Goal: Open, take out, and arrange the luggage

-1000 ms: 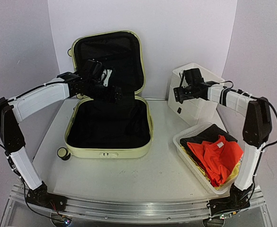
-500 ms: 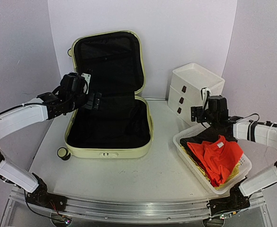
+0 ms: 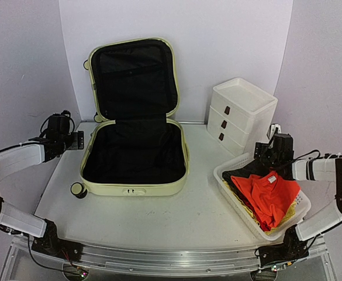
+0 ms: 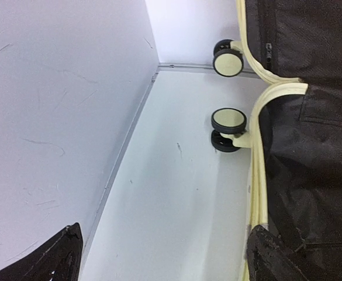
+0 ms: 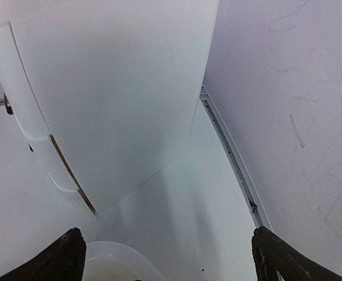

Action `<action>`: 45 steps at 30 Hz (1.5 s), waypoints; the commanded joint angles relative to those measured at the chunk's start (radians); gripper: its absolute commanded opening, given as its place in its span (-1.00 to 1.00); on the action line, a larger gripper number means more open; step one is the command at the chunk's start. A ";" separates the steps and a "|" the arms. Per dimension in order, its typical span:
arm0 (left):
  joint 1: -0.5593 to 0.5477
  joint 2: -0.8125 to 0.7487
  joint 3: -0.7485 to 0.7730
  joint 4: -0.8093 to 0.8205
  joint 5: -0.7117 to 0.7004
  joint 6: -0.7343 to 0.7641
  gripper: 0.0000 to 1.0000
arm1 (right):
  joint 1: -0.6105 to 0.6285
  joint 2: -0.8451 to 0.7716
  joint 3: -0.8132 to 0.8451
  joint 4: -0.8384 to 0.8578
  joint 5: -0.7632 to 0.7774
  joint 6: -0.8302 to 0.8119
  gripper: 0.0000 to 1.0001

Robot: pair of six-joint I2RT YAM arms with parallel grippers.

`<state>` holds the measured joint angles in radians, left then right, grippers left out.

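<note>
Our left gripper point(image 3: 79, 140) sits just left of the open suitcase point(image 3: 134, 155), nearer than our right gripper point(image 3: 267, 154). Both gape wide, empty.

Cut off at edges
The luggage point(image 4: 311, 175) ran off the left wrist view's right edge (most of it unseen); the drawer box point(image 5: 112, 88) was cropped above.

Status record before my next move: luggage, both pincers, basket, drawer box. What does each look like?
luggage: open, lid upright, base flat, black lining, nothing visible inside
left pincer: open, empty, left of the luggage near its wheels
right pincer: open, empty, beside the drawer box, near the basket's far corner
basket: holds orange, black and yellow clothes
drawer box: three drawers, all shut
</note>
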<state>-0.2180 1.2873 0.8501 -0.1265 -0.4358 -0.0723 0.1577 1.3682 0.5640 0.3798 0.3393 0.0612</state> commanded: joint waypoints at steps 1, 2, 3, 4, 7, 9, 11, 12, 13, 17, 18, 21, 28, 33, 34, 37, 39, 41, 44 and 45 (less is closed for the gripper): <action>0.054 -0.049 -0.131 0.230 0.046 0.001 0.98 | -0.036 0.093 -0.038 0.186 -0.089 -0.048 0.97; 0.064 -0.049 -0.181 0.274 0.052 0.004 0.98 | -0.040 0.120 -0.042 0.214 -0.089 -0.051 0.97; 0.072 -0.048 -0.220 0.323 0.058 0.010 0.98 | -0.044 0.140 -0.046 0.237 -0.090 -0.052 0.97; 0.078 -0.044 -0.253 0.367 0.062 0.025 0.97 | -0.051 0.160 -0.053 0.265 -0.094 -0.051 0.97; 0.097 -0.021 -0.315 0.454 0.080 0.038 0.97 | -0.074 0.203 -0.048 0.330 -0.133 -0.053 0.97; 0.103 0.007 -0.345 0.513 0.093 0.045 0.97 | -0.091 0.247 -0.060 0.387 -0.148 -0.043 0.97; 0.108 0.039 -0.368 0.565 0.110 0.051 0.97 | -0.117 0.266 -0.083 0.439 -0.205 -0.034 0.97; 0.109 0.053 -0.373 0.580 0.109 0.051 0.97 | -0.119 0.265 -0.101 0.467 -0.208 -0.030 0.97; 0.110 0.063 -0.374 0.591 0.111 0.053 0.97 | -0.121 0.270 -0.117 0.500 -0.201 -0.024 0.97; 0.120 0.098 -0.368 0.653 0.183 0.113 0.97 | -0.122 0.282 -0.133 0.541 -0.189 -0.019 0.97; 0.124 0.114 -0.357 0.656 0.201 0.124 0.97 | -0.122 0.284 -0.135 0.543 -0.182 -0.016 0.97; 0.130 0.148 -0.326 0.650 0.255 0.135 0.92 | -0.122 0.282 -0.135 0.545 -0.181 -0.017 0.97; 0.137 0.228 -0.373 0.817 0.349 0.137 0.88 | -0.122 0.287 -0.127 0.536 -0.200 -0.027 0.96; 0.153 0.262 -0.403 0.906 0.405 0.147 0.97 | -0.122 0.286 -0.127 0.536 -0.201 -0.026 0.97; 0.162 0.260 -0.402 0.902 0.422 0.144 0.99 | -0.122 0.286 -0.127 0.536 -0.201 -0.026 0.97; 0.163 0.248 -0.412 0.902 0.422 0.142 0.99 | -0.122 0.286 -0.128 0.536 -0.201 -0.027 0.96; 0.163 0.248 -0.411 0.902 0.423 0.142 0.99 | -0.122 0.287 -0.127 0.536 -0.201 -0.026 0.97; 0.163 0.248 -0.411 0.901 0.424 0.141 0.99 | -0.122 0.286 -0.127 0.536 -0.201 -0.026 0.97; 0.163 0.248 -0.413 0.902 0.424 0.143 0.99 | -0.122 0.286 -0.127 0.536 -0.201 -0.026 0.97; 0.163 0.247 -0.412 0.902 0.424 0.143 0.99 | -0.122 0.287 -0.127 0.536 -0.201 -0.027 0.97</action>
<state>-0.0376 1.5223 0.4561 0.7925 -0.0845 0.0528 0.0433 1.6329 0.4507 0.9520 0.1463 0.0330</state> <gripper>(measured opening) 0.994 0.984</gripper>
